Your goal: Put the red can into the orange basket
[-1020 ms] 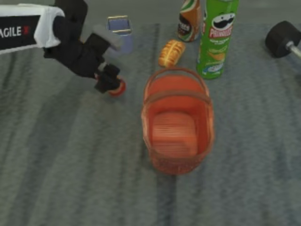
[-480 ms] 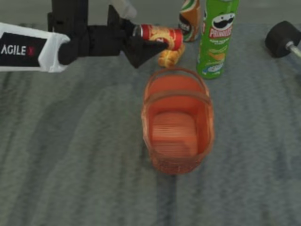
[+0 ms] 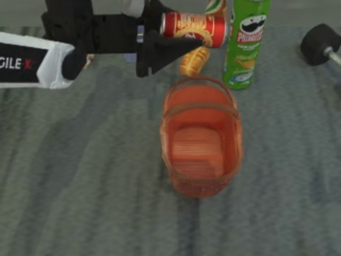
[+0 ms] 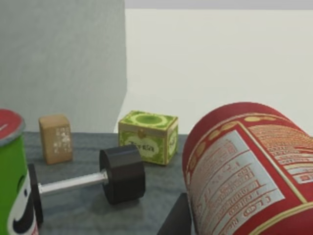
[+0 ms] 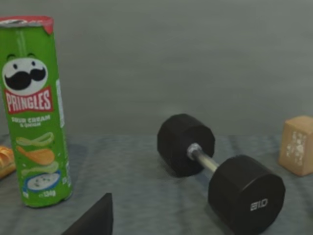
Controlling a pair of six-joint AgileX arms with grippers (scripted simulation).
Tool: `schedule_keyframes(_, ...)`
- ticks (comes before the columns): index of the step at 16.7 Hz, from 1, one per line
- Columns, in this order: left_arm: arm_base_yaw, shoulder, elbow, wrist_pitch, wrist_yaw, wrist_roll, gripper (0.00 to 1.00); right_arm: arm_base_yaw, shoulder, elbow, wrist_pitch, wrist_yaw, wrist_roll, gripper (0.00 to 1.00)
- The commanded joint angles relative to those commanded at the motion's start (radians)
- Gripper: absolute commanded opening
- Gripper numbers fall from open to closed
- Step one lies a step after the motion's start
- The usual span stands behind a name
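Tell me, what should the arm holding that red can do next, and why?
Probably carry it toward the near side until it hangs over the orange basket. The left hand grips the red can on its side, up off the table, beyond the basket's handle rather than above its opening.

The orange basket (image 3: 201, 140) sits near the middle of the surface (image 3: 80, 186). Behind it, the left end effector (image 3: 176, 40) holds the red can (image 3: 193, 28) lying sideways in the air, above a bread roll (image 3: 194, 60). Right of the can stands the Pringles tube (image 3: 246, 42), with a bottle (image 3: 215, 7) behind the can. A dumbbell (image 3: 319, 45) lies at the far right.
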Motion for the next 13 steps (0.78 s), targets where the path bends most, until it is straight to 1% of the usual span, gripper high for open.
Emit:
schedule_keyframes(7,0.005,0.018,-0.001,0.019,0.005,0.000,0.00,0.000,0.000,0.000,0.000,0.000,0.000,1.00)
schedule_keyframes(9,0.009,0.065,-0.013,0.077,0.007,-0.001,0.00,0.000,0.000,0.000,0.000,0.000,0.000,1.00)
schedule_keyframes(13,0.020,0.191,-0.053,0.260,0.007,-0.005,0.00,0.000,0.000,0.000,0.000,0.000,0.000,1.00)
